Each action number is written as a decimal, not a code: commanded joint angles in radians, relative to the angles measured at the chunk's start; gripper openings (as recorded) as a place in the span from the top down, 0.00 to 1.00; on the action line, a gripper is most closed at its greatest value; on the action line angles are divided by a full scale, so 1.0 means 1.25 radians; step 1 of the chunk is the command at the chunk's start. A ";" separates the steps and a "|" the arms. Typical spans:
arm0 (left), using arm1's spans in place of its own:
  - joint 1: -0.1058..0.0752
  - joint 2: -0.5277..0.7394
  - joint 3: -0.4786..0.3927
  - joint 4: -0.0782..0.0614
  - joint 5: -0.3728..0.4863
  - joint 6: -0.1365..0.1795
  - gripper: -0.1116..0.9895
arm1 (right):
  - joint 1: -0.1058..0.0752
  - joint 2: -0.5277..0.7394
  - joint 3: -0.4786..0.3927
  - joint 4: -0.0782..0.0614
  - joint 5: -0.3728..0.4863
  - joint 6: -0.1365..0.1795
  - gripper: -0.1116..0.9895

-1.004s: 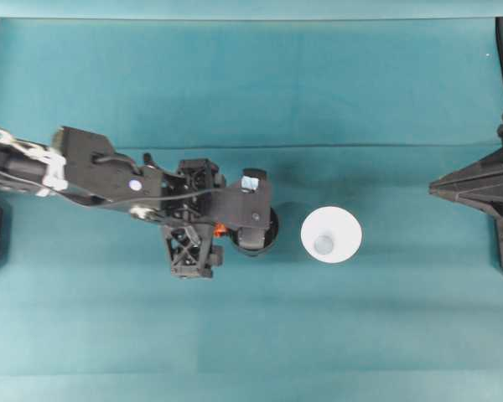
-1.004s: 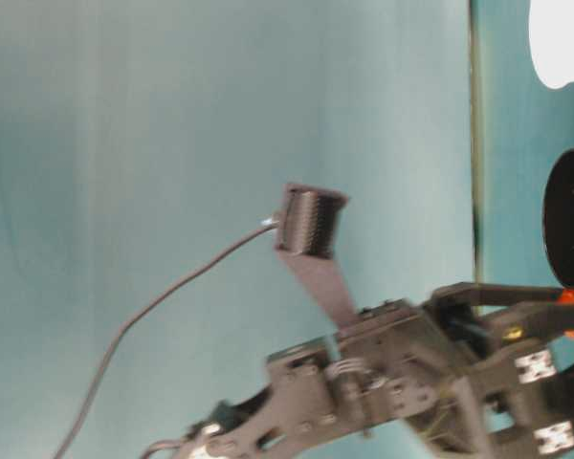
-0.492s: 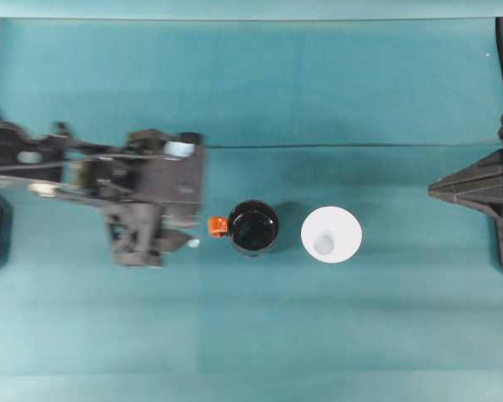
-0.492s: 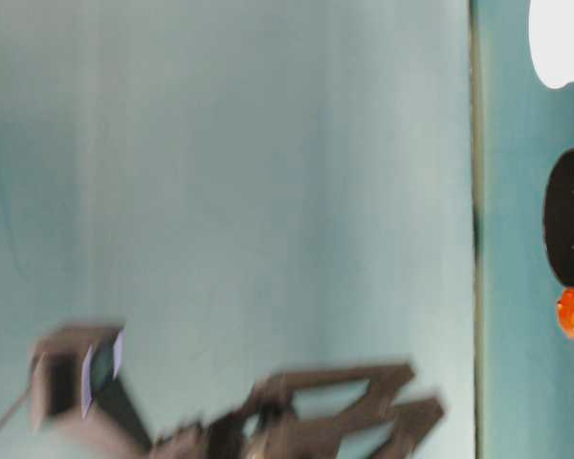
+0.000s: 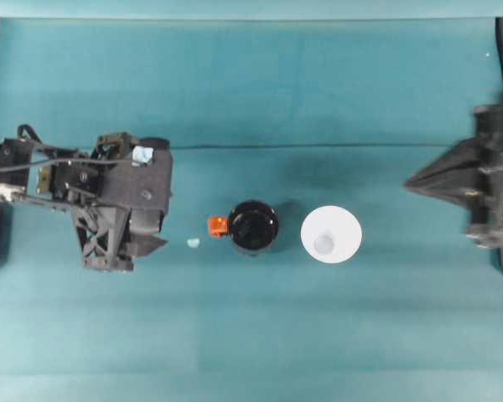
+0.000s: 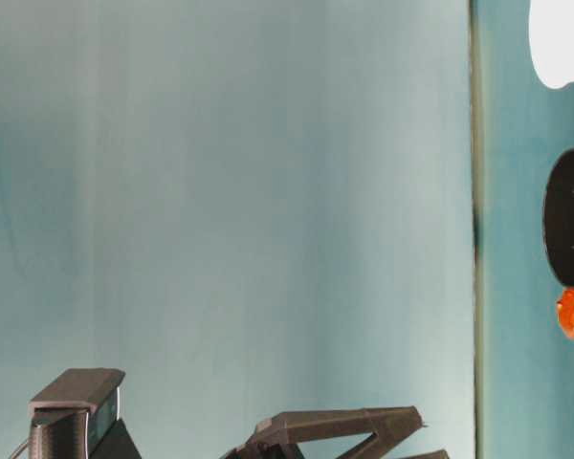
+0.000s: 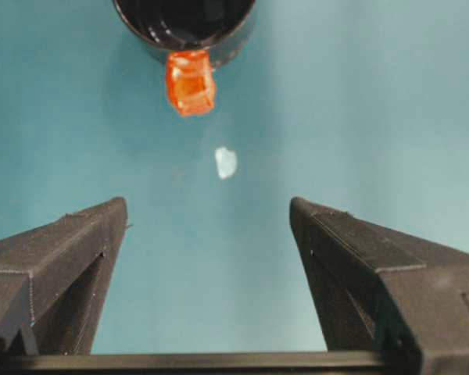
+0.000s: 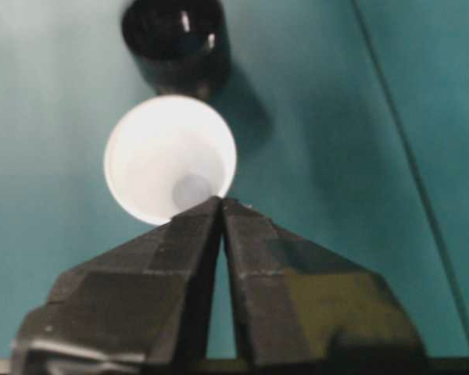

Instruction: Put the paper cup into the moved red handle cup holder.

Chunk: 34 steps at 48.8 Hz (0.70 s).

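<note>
Paper cup (image 5: 331, 234) stands upright on the teal table (image 5: 251, 335), mouth up, just beside the red handle cup holder (image 5: 252, 227) but not touching it; it is not yet inside.

Right gripper (image 8: 221, 205): fingers pressed together with only a thin seam between them, holding nothing. In the right wrist view the tips point at the near rim of the cup (image 8: 170, 158), with the holder (image 8: 176, 43) directly beyond. In the overhead view the right gripper (image 5: 411, 180) sits at the right side of the table, well apart from the cup. Judgement: this arm is lined up for the pick and must spread its fingers before it can take the rim.

Left gripper (image 7: 207, 226): jaws spread wide, empty. Its wrist view looks along the table at the holder (image 7: 184, 23), handle (image 7: 191, 82) turned toward it. In the overhead view the left gripper (image 5: 155, 243) is near the table's left side, clear of the holder. Judgement: the holder has been set where it is wanted and released, leaving the approach free for the other arm.

A small pale fleck (image 5: 193, 243) lies on the table between the left gripper and the handle (image 5: 218, 224); what it is cannot be told.

Holder stands upright and open, ready to receive. Risk: cup wall is thin; a hard pinch could deform it.
</note>
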 commanded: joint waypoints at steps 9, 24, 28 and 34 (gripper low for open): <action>-0.001 -0.011 -0.009 0.002 -0.002 0.000 0.09 | -0.001 0.164 -0.120 0.027 0.117 0.006 0.72; -0.001 -0.007 -0.009 0.002 -0.004 -0.001 0.09 | -0.002 0.312 -0.238 0.021 0.183 0.002 0.03; -0.001 -0.007 -0.009 0.002 -0.002 -0.001 0.09 | -0.002 0.337 -0.261 0.017 0.183 0.002 0.05; 0.000 -0.006 -0.009 0.002 -0.002 -0.001 0.09 | -0.001 0.384 -0.286 0.021 0.182 0.006 0.05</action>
